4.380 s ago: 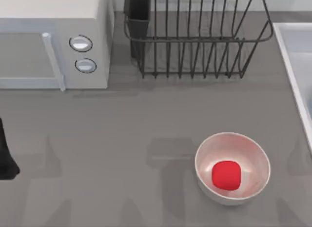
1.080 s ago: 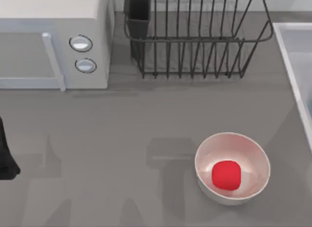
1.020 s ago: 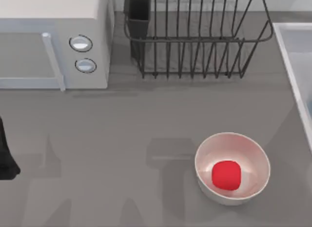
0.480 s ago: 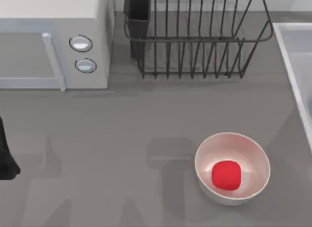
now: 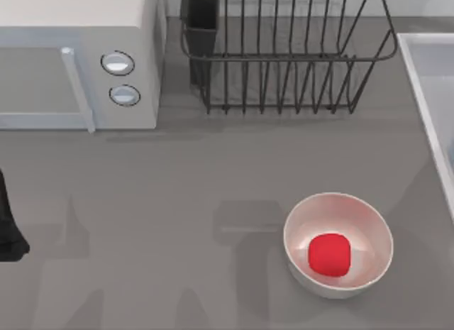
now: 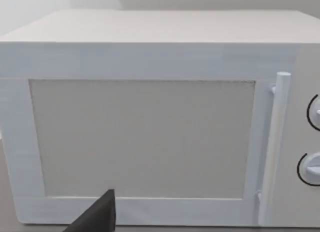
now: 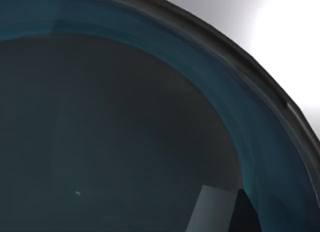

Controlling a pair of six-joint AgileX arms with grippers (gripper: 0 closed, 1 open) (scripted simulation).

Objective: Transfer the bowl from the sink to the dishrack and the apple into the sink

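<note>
- Right wrist camera sits close over the teal bowl's [image 7: 125, 142] inside; whether that gripper is clenched cannot be told.
- Left arm [image 5: 8, 223] is parked at the table's left edge, facing the microwave [image 6: 150, 117]; its grip state cannot be told.
- Apple [image 5: 329, 255] lies in the white bowl [image 5: 298, 220], left of the sink [image 5: 425, 81].
- Dishrack [image 5: 284, 53] stands beside the microwave.

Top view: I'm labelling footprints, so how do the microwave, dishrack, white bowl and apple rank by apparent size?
1. Microwave and dishrack: both cut off by the picture's edge, too close to rank.
2. White bowl.
3. Apple, lying inside that bowl.
</note>
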